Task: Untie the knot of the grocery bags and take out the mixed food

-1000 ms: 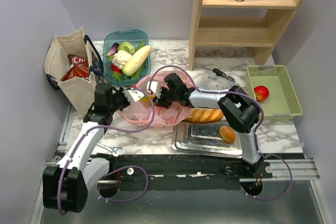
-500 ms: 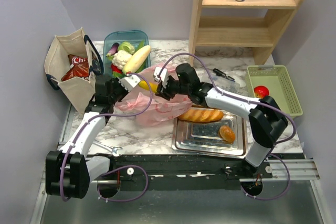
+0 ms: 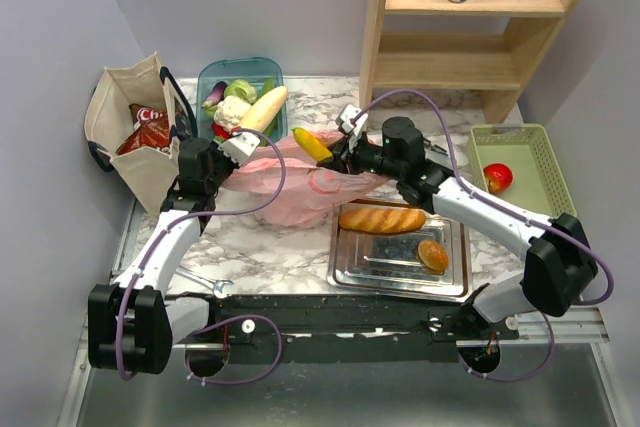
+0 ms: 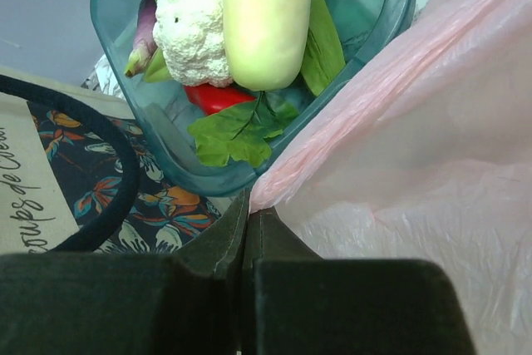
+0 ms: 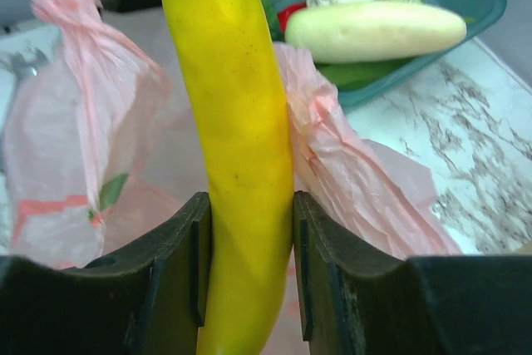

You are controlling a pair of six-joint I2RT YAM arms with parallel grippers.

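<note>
My left arm (image 3: 160,252) reaches up from its base at the near edge, forearm slanting forward and to the right. The left pincer (image 4: 246,215) is pressed closed on a pinch of the pink plastic bag (image 4: 399,147), its two dark fingers meeting with only a hairline between them. My right arm (image 3: 495,212) stretches long and high from its base across to the left, and the right pincer (image 5: 249,230) is clamped on the banana (image 5: 237,106), one finger against each side of it.
</note>
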